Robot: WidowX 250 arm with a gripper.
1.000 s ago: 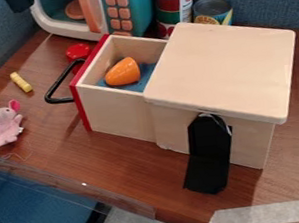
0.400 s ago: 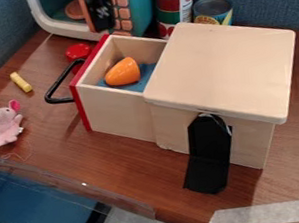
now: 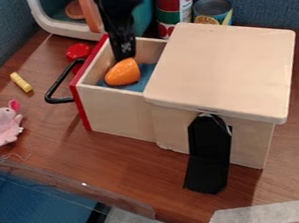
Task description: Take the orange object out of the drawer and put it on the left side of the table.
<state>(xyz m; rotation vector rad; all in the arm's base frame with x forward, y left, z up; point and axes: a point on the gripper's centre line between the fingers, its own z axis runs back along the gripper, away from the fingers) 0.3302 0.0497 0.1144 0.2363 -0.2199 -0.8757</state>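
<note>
My black gripper (image 3: 125,54) hangs down from the top edge over the back part of the open drawer (image 3: 115,107). Its tip is just above and behind the orange object (image 3: 123,72), and I cannot tell whether the two touch. The orange object lies on the drawer's blue bottom, inside the wooden walls. The drawer stands pulled out from the left side of the wooden box (image 3: 225,68). To its left lies the brown table (image 3: 49,124).
A pink mouse toy (image 3: 6,123), a yellow stick (image 3: 21,82) and a red round object (image 3: 78,51) lie left of the drawer. The black handle (image 3: 55,88) juts left. Behind stand a toy microwave (image 3: 69,19) and two cans (image 3: 174,3).
The gripper has come down from the top edge, in front of the microwave, to the drawer's back part. The orange object and drawer have not moved.
</note>
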